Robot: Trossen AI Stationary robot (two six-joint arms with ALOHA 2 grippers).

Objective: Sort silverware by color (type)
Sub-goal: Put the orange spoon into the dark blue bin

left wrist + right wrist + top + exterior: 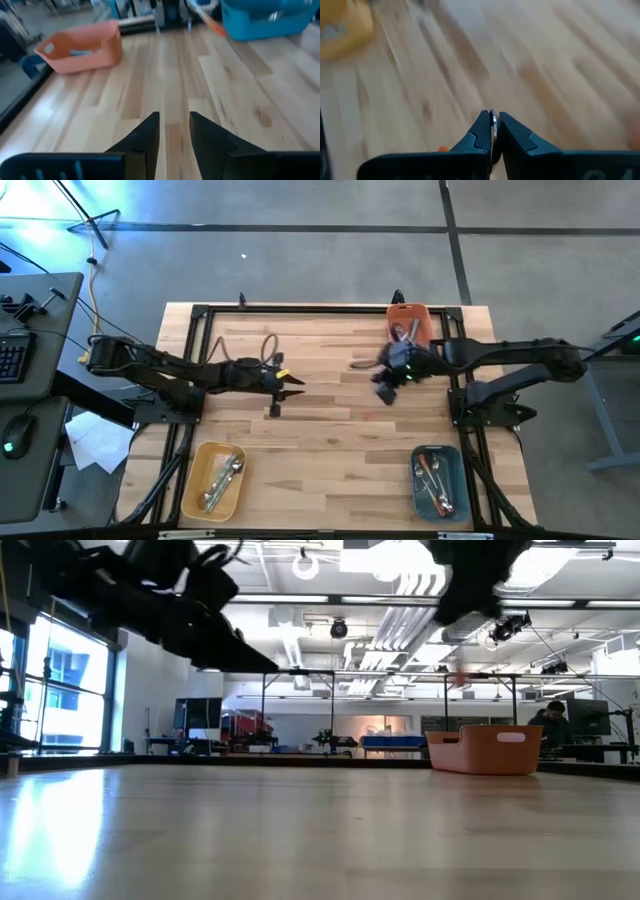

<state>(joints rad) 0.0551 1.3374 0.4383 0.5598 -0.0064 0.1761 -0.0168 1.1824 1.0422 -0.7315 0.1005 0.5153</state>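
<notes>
My right gripper [385,383] hovers over the far right part of the table, beside the orange bin [408,323], shut on an orange-handled piece of silverware [210,21]. The left wrist view shows that piece slanting in the air, far off. My left gripper [174,122] is open with nothing between its fingers, above the middle of the table [292,386]. Silver pieces [222,477] lie in the yellow bin [196,480]. More silverware [436,480] lies in the blue bin [420,490]. The low view shows the orange bin [485,751] standing on the table. My right gripper pinches a thin shiny metal part of the silverware [493,121] between its two fingers. A bit of the orange handle [442,148] shows beside the fingers. The piece is lifted clear of the table; its orange handle [212,24] slants out from the gripper.
The three bins stand at the table's edges: orange at the far right, yellow at the near left, blue at the near right. A black frame [195,315] rims the wooden table. Bare wood [330,440] lies between the arms.
</notes>
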